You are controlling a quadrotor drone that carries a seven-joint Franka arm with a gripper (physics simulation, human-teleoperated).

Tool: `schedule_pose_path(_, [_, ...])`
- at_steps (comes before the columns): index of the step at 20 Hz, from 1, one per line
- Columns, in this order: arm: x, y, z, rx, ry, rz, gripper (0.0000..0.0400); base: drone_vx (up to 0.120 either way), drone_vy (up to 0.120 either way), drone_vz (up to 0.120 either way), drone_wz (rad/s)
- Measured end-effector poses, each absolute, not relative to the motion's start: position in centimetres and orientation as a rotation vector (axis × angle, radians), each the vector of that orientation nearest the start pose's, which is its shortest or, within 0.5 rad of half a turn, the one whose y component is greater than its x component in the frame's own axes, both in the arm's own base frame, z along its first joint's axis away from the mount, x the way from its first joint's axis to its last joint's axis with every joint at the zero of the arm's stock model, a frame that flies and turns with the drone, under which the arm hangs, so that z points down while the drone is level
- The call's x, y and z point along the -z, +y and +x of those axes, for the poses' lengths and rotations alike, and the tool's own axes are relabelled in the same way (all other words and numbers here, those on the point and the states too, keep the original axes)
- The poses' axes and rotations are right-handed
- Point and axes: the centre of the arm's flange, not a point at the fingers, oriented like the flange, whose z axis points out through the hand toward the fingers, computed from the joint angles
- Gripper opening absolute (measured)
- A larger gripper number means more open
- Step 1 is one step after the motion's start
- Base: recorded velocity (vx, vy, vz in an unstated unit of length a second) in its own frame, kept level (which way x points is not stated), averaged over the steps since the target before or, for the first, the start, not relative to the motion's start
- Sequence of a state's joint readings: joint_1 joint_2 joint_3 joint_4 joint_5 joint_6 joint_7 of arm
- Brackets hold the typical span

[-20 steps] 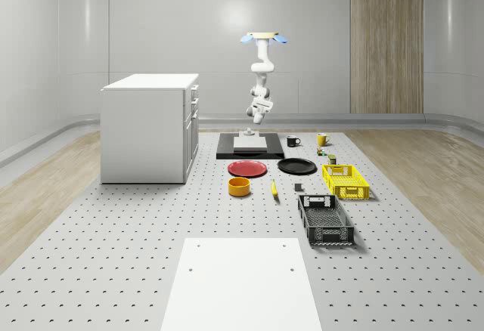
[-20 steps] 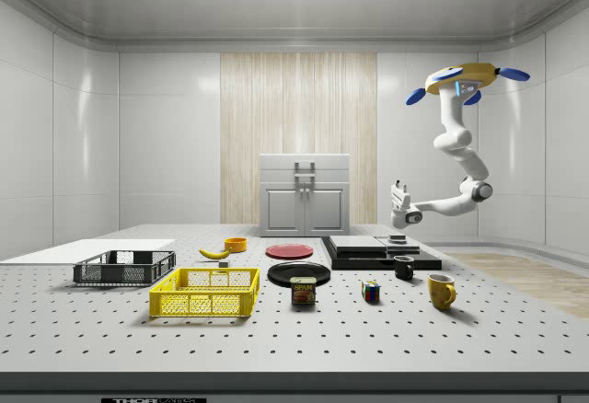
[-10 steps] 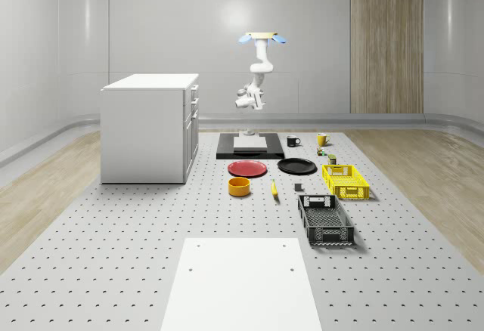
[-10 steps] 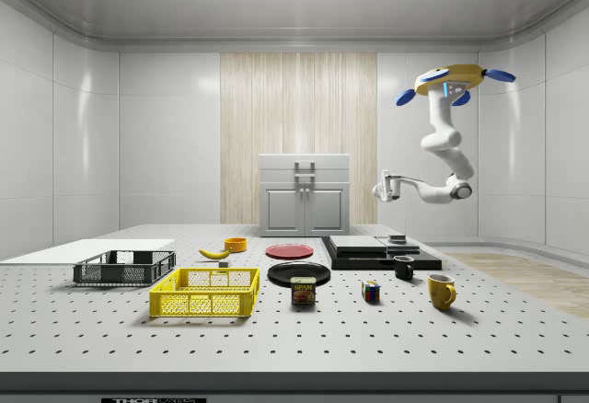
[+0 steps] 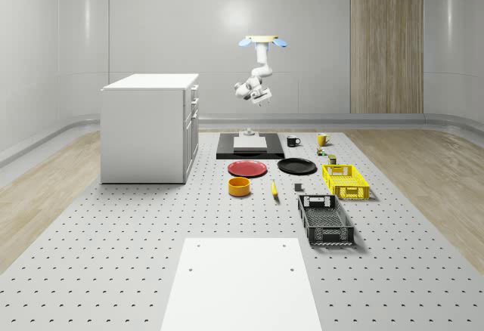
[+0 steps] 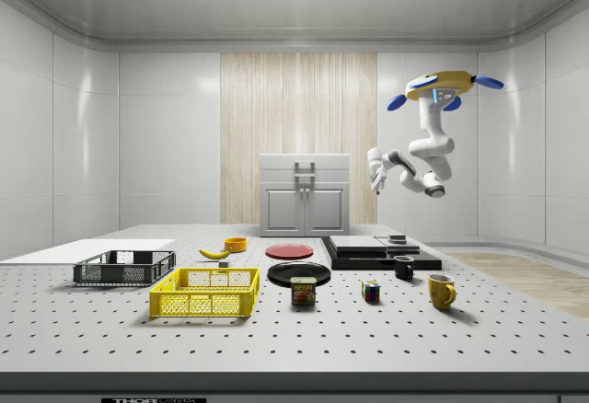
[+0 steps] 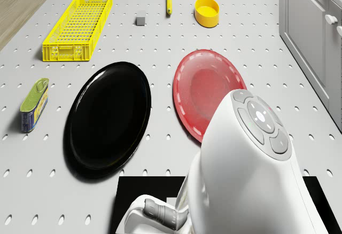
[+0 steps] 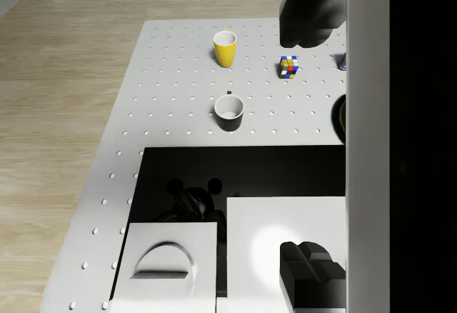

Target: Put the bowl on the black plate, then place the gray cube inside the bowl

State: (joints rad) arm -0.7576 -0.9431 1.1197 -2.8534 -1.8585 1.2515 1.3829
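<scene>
The can (image 6: 304, 291) bears "SPAM"; nothing else reads clearly.

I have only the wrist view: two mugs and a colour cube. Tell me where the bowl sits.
Observer: The orange bowl stands on the table, just on the near side of the red plate in the whole-scene view.
Operator: Give me the black plate next.
Observer: It lies bare beside the red plate, to that plate's right in the whole-scene view.
Operator: Report the drone.
Observer: It hovers high above the black platform's end of the table, with the pincer well above that platform.
</scene>
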Motion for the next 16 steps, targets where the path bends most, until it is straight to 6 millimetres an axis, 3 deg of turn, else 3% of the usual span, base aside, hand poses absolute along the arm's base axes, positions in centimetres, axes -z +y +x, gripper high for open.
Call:
schedule_pose_path(4, [-49.3, 1.6, 30.7, -0.786, -0.071, 0.153, 0.04, 0.12, 0.0, -0.12, 0.0])
schedule_pose_path(14, [-49.1, 0.2, 30.7, -0.785, -0.014, 0.025, 0.04, 0.12, -0.116, -0.12, 0.0])
schedule_pose_path(16, [-49.1, 0.2, 30.7, -0.784, -0.01, 0.018, 0.04, 0.12, -0.02, -0.12, 0.0])
